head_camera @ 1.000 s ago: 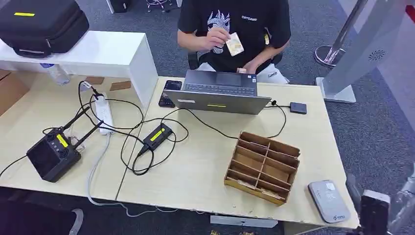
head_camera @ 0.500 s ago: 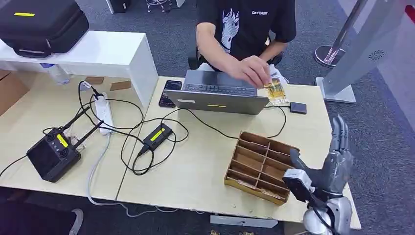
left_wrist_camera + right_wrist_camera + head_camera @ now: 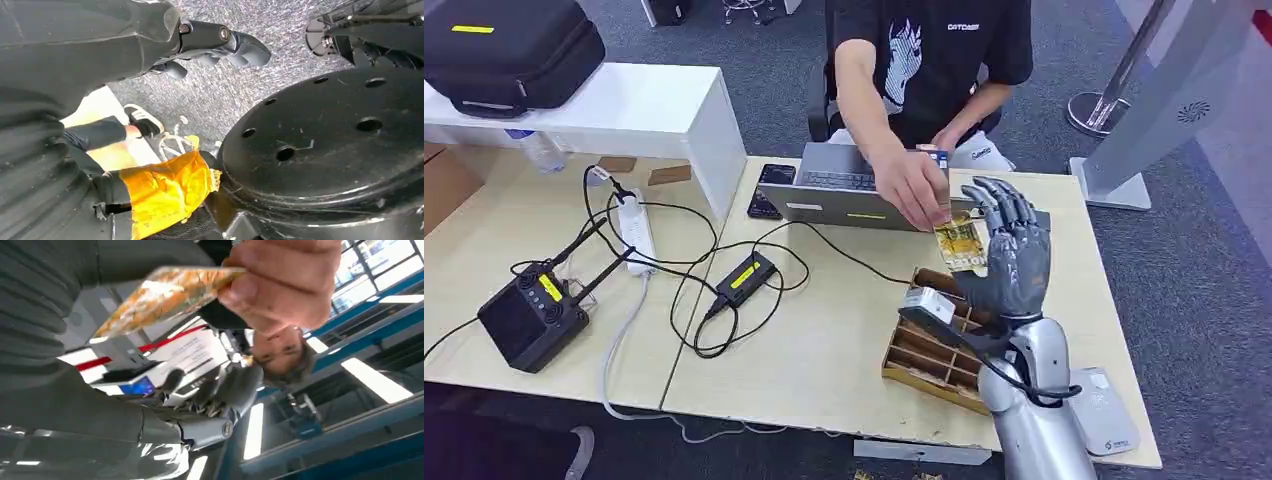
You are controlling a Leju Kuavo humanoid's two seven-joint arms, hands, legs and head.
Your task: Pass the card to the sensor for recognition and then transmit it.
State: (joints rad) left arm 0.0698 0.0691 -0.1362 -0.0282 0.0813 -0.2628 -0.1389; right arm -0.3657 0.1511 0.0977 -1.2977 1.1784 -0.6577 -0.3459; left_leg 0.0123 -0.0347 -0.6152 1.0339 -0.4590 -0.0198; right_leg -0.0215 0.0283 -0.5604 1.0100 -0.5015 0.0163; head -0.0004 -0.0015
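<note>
Wooden divider box point(image 3: 959, 340) under right hand point(image 3: 1009, 260) | laptop point(image 3: 864, 190) behind

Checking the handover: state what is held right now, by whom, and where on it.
The person's hand pinches the card by its upper edge. The right hand is raised beside it, fingers spread, not yet gripping.

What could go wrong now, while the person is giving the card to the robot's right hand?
1. The right robot hand has its fingers spread, and the person's hand grips the card; if released too early, the card may drop.
2. A dropped card would likely land in the wooden divider box below, where retrieval looks awkward.
3. Closing fingers might pinch the person's hand.
</note>
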